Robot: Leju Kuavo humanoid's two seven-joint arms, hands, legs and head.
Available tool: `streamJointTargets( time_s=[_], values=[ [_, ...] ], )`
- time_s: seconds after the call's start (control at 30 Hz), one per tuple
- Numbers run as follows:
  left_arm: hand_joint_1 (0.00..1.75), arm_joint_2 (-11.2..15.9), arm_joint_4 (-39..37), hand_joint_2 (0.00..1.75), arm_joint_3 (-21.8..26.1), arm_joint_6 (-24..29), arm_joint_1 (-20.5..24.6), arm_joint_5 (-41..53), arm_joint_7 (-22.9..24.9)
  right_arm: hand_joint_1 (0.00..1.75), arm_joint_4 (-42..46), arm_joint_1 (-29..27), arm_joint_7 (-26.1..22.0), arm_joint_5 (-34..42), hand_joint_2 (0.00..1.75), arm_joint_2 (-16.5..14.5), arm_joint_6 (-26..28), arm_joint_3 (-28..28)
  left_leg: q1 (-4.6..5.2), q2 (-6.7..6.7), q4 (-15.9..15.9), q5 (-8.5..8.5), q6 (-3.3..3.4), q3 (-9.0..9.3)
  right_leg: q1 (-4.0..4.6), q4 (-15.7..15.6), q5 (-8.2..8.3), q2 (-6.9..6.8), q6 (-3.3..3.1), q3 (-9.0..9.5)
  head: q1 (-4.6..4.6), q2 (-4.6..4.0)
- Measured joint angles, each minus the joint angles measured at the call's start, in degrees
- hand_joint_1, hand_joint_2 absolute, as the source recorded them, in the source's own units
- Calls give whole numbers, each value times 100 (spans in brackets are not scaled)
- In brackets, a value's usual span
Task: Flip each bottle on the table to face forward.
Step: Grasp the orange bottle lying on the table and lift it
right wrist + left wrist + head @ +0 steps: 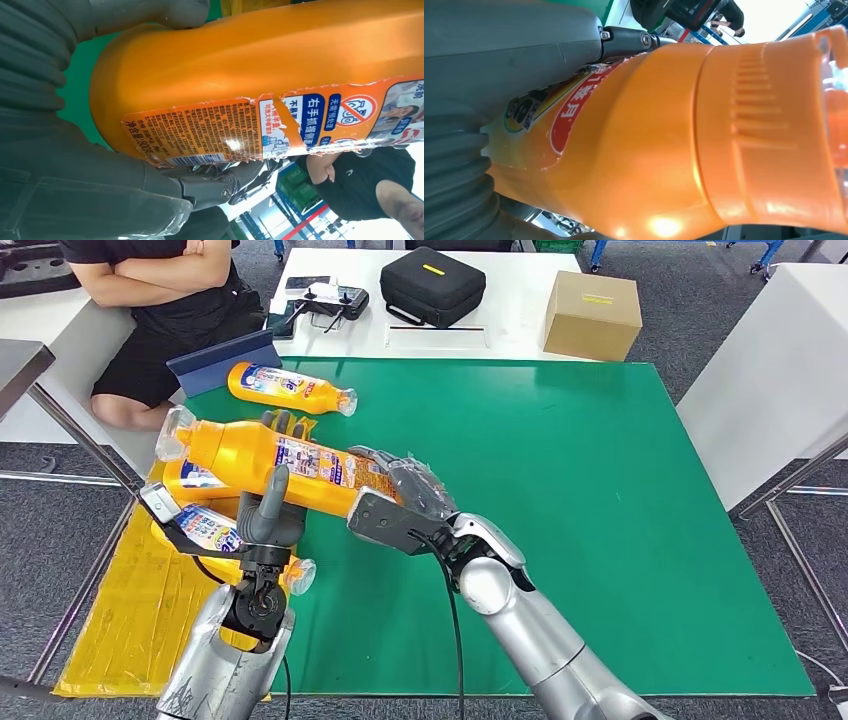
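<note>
Both hands grip one orange bottle (270, 458) off the green mat (600, 540) — left hand (268, 510) near its neck, right hand (400, 502) round its base. Uneven release during the turn could drop it onto the bottles (205, 528) underneath — or roll it toward the far bottle (290, 386).

Two silver metal arms end in a dark grey left hand (268, 520) and right hand (398, 502), with grey ribbed wrist covers, visible screws, and black cables along each forearm.

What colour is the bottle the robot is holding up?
Orange, with a torn printed label. The bottle shows best in the right wrist view.
</note>
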State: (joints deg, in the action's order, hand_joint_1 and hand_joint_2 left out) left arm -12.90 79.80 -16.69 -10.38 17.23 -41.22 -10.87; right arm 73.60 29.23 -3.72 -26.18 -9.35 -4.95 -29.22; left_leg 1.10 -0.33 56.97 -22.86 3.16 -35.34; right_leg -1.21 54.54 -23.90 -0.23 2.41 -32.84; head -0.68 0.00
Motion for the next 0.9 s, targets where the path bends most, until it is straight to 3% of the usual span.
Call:
streamJointTargets(
  time_s=[0.1,0.13,0.23,0.27,0.9],
  values=[
    [0,0,0,175,5,37,2,24,-2,175,-32,0,15,-29,175,-28,1,0,0,0,0,0,0,0,0,0,0,0,0,0,0,0],
    [34,0,0,175,6,43,3,28,-3,175,-41,0,16,-34,175,-35,2,0,0,0,0,0,0,0,0,0,0,0,0,0,0,0],
    [165,0,0,175,10,62,5,33,-6,175,-56,0,21,-55,175,-52,3,0,0,0,0,0,0,0,0,0,0,0,0,0,0,0],
    [175,0,0,175,13,73,5,37,-8,175,-57,0,25,-63,175,-55,2,0,0,0,0,0,0,0,0,0,0,0,0,0,-1,0],
    [175,4,98,175,67,209,-53,-1,-10,175,-42,-2,126,-172,175,-91,-86,-1,0,0,0,0,0,0,0,0,0,0,0,0,0,0]
  ],
)
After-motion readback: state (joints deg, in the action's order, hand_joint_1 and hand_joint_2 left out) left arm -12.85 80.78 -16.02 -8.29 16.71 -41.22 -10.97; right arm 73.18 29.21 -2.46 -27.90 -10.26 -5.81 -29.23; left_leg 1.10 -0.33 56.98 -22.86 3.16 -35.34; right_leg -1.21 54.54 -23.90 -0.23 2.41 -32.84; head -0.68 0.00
